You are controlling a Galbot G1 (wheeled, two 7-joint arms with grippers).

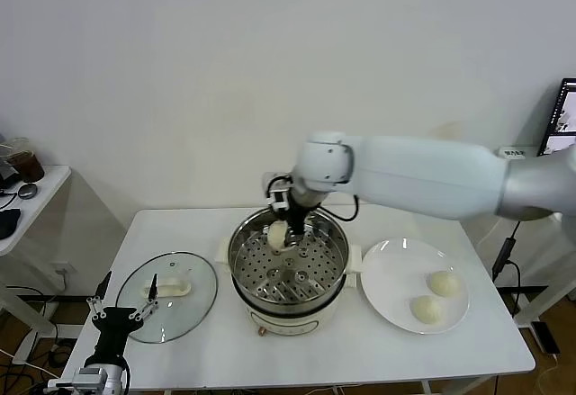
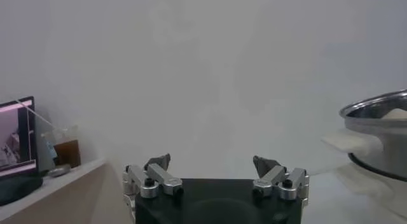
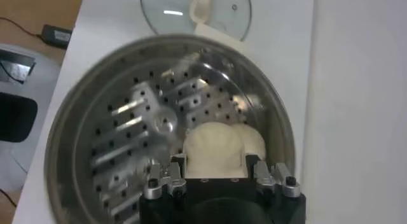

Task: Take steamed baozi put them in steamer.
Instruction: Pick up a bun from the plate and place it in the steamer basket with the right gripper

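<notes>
The steamer (image 1: pixel 290 301) stands mid-table, and its perforated tray (image 3: pixel 127 136) fills the right wrist view. My right gripper (image 1: pixel 286 231) reaches over the steamer's far side and is shut on a pale steamed baozi (image 3: pixel 213 146), held just above the tray near the far wall. A second pale bun (image 3: pixel 255 140) shows just behind it, partly hidden. Two more baozi (image 1: pixel 444 282) (image 1: pixel 425 309) lie on the white plate (image 1: pixel 396 273) to the steamer's right. My left gripper (image 1: pixel 123 298) is held well above the table's front left corner, open and empty (image 2: pixel 213 163).
The glass lid (image 1: pixel 166 296) with its white handle lies flat on the table left of the steamer, close to my left gripper, and shows in the right wrist view (image 3: pixel 191 9). The steamer's rim (image 2: pixel 378 111) is in the left wrist view. A side table (image 1: pixel 27 201) stands far left.
</notes>
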